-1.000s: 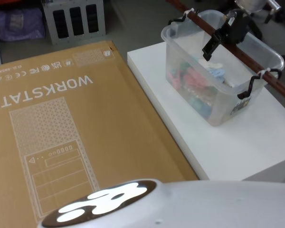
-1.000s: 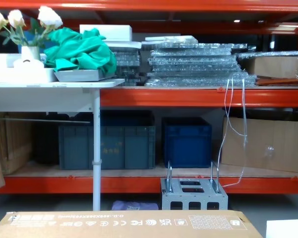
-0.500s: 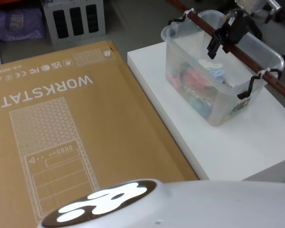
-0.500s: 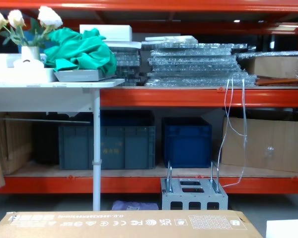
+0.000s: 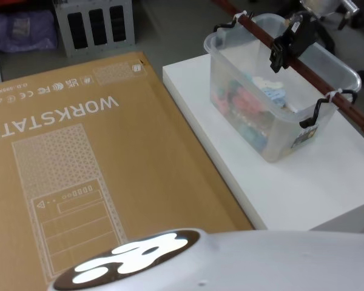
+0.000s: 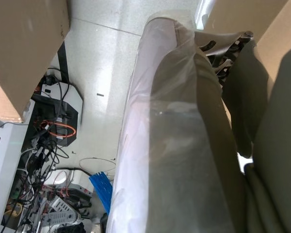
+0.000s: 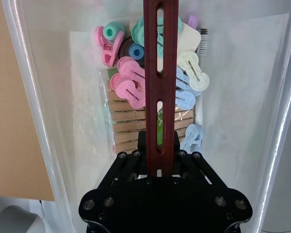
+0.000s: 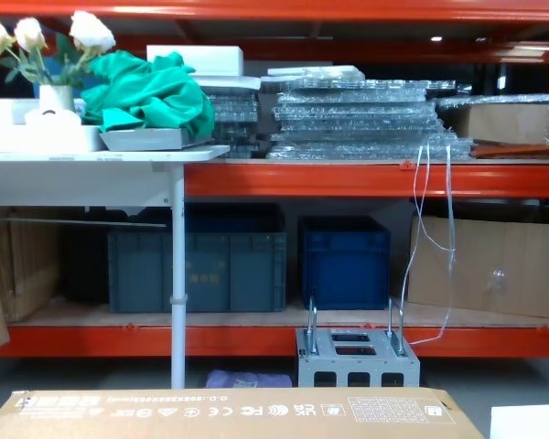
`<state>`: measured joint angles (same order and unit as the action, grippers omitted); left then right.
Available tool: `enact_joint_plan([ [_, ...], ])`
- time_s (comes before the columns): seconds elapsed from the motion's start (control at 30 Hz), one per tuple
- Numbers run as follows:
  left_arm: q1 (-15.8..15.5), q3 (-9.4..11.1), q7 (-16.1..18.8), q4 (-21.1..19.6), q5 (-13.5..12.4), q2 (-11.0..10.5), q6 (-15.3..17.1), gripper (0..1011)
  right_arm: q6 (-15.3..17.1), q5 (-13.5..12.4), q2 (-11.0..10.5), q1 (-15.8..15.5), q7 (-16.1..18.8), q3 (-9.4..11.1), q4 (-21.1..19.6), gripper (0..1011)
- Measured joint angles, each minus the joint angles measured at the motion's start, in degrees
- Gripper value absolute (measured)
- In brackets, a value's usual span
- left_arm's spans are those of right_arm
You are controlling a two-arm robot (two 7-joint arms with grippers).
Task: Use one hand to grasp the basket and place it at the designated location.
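White table [image 5: 303, 188]: translucent clear plastic basket [image 5: 273, 136] being held by slim black right gripper [image 5: 280, 51], jaws clamped on red-brown bar handle [image 5: 315, 80]. Grasp done; placement outstanding.

The black right gripper [image 5: 279, 53] is on a dark red-brown handle [image 5: 309, 76] with white ties. Below it the basket [image 5: 273, 130] is clear, cloudy plastic, and its clips [image 7: 131, 82] are pink, pale blue, mint and cream. The table [image 5: 303, 182] underneath is white. The box [image 5: 79, 170] beside it is brown with white print.
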<state>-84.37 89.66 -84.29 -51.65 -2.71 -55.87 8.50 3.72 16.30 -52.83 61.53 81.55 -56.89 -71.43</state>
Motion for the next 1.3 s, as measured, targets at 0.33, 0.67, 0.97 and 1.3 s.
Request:
enact_joint_plan([
  [0.33, 0.0, 0.0, 0.0, 0.0, 0.0, 0.0, 0.0, 0, 0.1, 0.0, -0.1, 0.0, 0.0, 0.0, -0.2, 227],
  [0.67, 0.0, 0.0, 0.0, 0.0, 0.0, 0.0, 0.0, 0, 2.8, -0.3, -1.7, 0.3, 0.5, -0.1, -3.5, 227],
  [0.97, 0.0, 0.0, 0.0, 0.0, 0.0, 0.0, 0.0, 0, 5.3, -0.3, -4.1, 0.9, 0.5, 1.0, -8.3, 227],
  [1.3, 0.0, 0.0, 0.0, 0.0, 0.0, 0.0, 0.0, 0, 7.1, 0.2, -5.9, 1.5, 0.7, 2.3, -11.8, 227],
])
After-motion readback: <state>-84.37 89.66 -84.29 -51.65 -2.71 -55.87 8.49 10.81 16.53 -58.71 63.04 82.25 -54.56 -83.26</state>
